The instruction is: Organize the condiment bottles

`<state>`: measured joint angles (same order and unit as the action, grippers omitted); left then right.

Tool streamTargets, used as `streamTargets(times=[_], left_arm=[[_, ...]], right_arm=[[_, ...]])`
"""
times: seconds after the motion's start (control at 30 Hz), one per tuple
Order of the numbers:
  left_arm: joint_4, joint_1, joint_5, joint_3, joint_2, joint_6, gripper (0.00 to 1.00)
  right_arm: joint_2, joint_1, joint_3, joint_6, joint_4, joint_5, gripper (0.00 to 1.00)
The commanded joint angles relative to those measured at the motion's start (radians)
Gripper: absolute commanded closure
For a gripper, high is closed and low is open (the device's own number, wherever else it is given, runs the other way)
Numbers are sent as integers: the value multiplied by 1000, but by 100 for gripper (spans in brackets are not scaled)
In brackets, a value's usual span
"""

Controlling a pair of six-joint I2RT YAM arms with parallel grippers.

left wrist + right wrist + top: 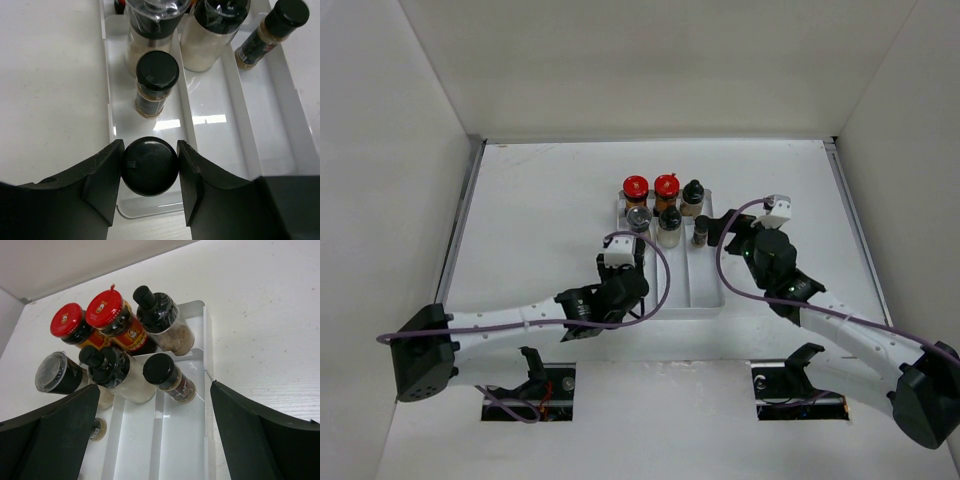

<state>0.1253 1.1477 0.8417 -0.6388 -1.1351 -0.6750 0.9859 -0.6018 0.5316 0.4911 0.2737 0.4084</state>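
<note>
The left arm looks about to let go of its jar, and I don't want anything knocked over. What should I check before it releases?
1. Left gripper shut on the black-capped jar, one finger on each side of the cap: ok.
2. Jar over the left compartment of the tray: ok.
3. Jar's base resting on the tray floor: cannot tell, as the cap hides it.
4. Gap to the slim jar ahead in the same compartment, with the two apart: ok.
5. Right gripper open, holding nothing, and on the far side of the tray from the left one: ok.
</note>
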Motion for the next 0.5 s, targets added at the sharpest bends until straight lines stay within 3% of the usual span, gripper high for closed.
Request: streamTargets(times=[0.0, 0.2, 0.33, 0.47], left_arm=[[-148, 2, -15, 28, -41, -17, 67], [-190, -6, -23, 59, -91, -15, 63], [-187, -9, -30, 74, -95, -21, 52], [-182, -9, -21, 79, -63, -11, 35]], right_arm=[[-21, 9, -4, 14, 50, 7, 1], [-18, 9, -13, 17, 62, 17, 1], [-18, 12, -15, 17, 62, 24, 0], [-20, 12, -13, 17, 62, 32, 0]])
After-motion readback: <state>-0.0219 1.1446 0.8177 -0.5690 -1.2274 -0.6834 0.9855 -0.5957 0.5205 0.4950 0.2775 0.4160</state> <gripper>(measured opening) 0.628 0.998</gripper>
